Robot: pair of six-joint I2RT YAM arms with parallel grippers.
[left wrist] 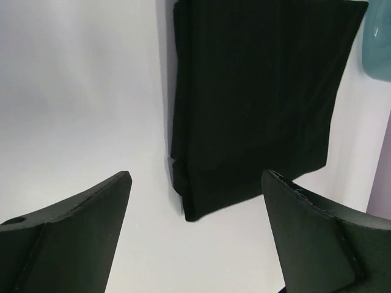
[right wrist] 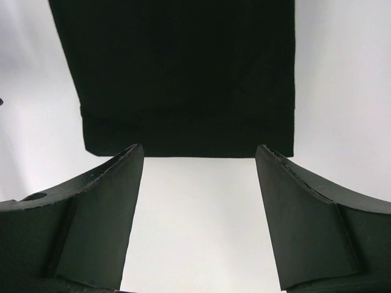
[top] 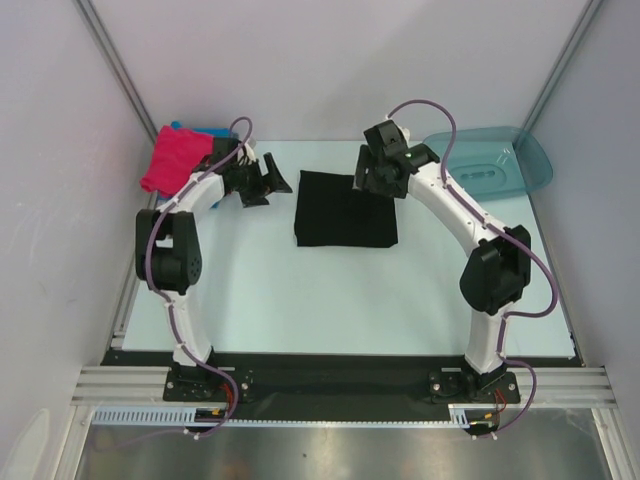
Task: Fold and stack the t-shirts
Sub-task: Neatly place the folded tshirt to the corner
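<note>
Black t-shirt (top: 345, 210) lies folded flat on desk (top: 300, 300) — left end effector (top: 272, 182) and right end effector (top: 372, 178) both spread wide, gripping nothing.

2 arms rise from their bases (top: 195, 385) at 6 o'clock of the overhead view. The left arm (top: 185, 215) bows out toward 9 o'clock, elbow high. The left gripper (top: 270, 188) sits at about 10 o'clock and points toward 3 o'clock. The right arm (top: 470, 215) bows out toward 3 o'clock. The right gripper (top: 372, 172), at about 1 o'clock, tips down toward 8 o'clock. Both sets of jaws stand wide apart and hold nothing. In each wrist view the 2 dark fingers (left wrist: 73, 232) splay apart, touching nothing.
</note>
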